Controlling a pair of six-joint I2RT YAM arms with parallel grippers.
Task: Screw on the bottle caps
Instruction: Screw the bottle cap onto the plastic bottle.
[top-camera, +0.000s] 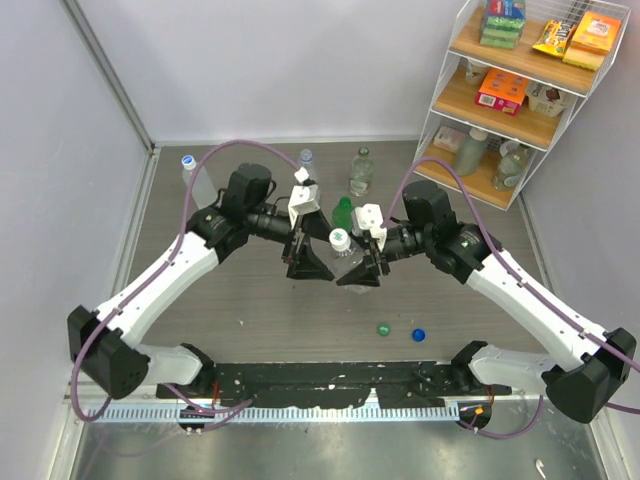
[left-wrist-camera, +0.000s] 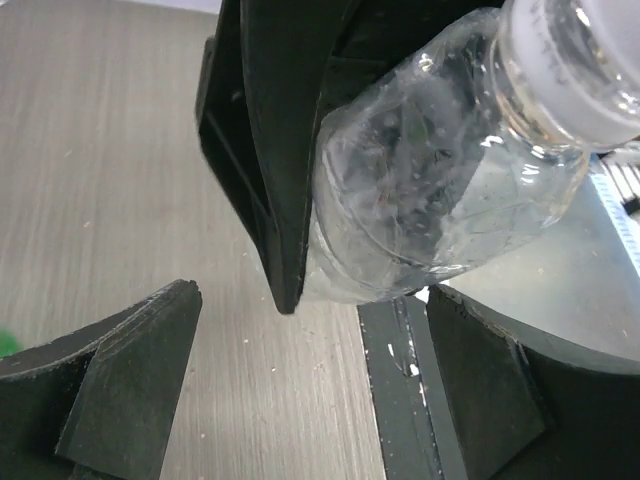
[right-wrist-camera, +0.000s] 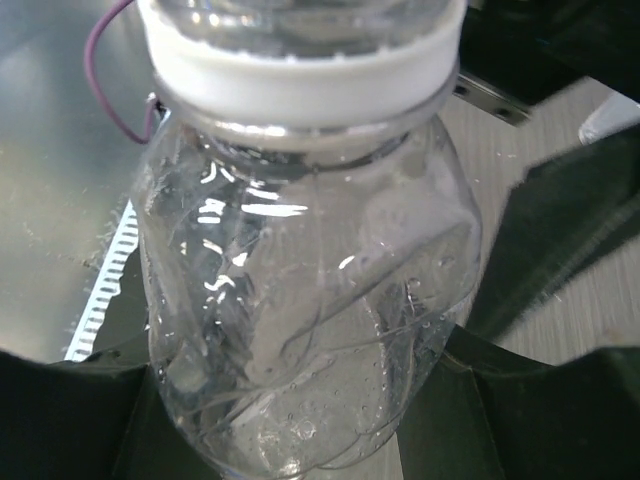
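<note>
Only the top view shows the green cap (top-camera: 382, 327) and blue cap (top-camera: 418, 335) loose on the table (top-camera: 250, 300) on the near side of the right gripper (top-camera: 360, 275), a green bottle (top-camera: 343, 212) just behind both grippers, and a shelf (top-camera: 520, 100) of snack boxes with print too small to read. The right wrist view shows the right gripper clamped on the crumpled body of the plain clear bottle (right-wrist-camera: 300, 300), with the white cap (right-wrist-camera: 300, 70) on its neck. In the left wrist view the left gripper (left-wrist-camera: 310, 400) has its fingers spread wide, the bottle just beyond the tips and untouched; both arms reach forward and inward, wrists tilted down, grippers almost meeting.
</note>
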